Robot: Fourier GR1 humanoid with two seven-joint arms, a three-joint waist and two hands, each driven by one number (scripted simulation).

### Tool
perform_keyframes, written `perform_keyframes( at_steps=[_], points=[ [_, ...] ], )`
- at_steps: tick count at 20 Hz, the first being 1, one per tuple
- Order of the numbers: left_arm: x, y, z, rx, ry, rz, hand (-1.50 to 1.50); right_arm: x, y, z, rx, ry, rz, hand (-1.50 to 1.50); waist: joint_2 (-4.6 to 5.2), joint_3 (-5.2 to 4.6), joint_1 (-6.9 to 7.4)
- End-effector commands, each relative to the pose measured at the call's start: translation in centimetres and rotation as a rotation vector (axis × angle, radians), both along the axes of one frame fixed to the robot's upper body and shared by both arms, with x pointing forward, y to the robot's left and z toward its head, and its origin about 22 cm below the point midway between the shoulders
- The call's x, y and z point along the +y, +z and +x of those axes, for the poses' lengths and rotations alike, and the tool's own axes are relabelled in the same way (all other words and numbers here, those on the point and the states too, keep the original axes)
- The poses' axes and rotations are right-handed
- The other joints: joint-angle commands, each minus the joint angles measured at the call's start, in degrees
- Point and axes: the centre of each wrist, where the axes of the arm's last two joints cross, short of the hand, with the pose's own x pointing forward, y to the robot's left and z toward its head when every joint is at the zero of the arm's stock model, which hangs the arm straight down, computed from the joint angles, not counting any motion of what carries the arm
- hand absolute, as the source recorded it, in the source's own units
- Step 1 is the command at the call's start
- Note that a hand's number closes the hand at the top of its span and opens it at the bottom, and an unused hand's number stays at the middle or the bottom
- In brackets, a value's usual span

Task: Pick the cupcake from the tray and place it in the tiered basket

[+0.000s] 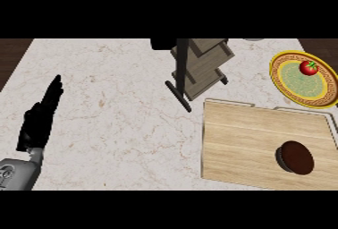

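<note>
Nothing done yet afaict: the cupcake [295, 157] sits on the wooden tray [244, 134] toward its right side, well apart from the tiered basket [200, 67] at the back of the bench [119, 112], so the pick, carry and drop are all left. The left hand [41, 117] rests at the left edge w/ fingers straight, holding nothing; right hand isn't visible. Count: 1 cupcake, 1 tray, 1 basket, 1 plate [305, 94] w/ 1 tomato [309, 68].

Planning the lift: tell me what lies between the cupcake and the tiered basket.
Head view: only bare wooden tray and then a strip of bare marble bench lie between cupcake and tiered basket.
</note>
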Motion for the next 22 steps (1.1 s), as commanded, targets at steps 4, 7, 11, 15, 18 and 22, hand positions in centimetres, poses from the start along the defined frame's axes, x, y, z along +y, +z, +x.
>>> perform_keyframes(
  at_steps=[4,7,11,15,18,22],
  points=[
    [0.0,-0.7,-0.6,0.0,-0.004,0.016,0.0,-0.8,8.2,1.0,0.311,0.272,-0.281,-1.5,0.1,-0.17,0.45],
    [-0.9,0.1,-0.9,-0.003,-0.019,-0.001,0.0,2.1,9.2,2.6,0.36,0.322,-0.35,-1.5,0.12,-0.07,1.54],
    [-0.8,0.2,-0.2,0.001,-0.034,-0.004,0.0,5.2,8.3,4.6,0.397,0.292,-0.34,-1.5,0.24,-0.02,1.46],
    [-0.4,0.4,-2.1,-0.018,-0.03,0.003,0.0,5.7,8.8,5.1,0.508,0.268,-0.354,-1.5,0.12,-0.01,1.55],
    [-0.8,-0.9,0.2,-0.008,-0.032,0.0,0.0,6.8,8.7,7.5,0.562,0.28,-0.355,-1.5,0.44,-0.03,1.67],
    [-0.2,0.7,0.2,-0.016,-0.019,0.008,0.0,9.2,8.2,7.4,0.645,0.303,-0.363,-1.5,0.24,-0.02,1.22]
  ],
)
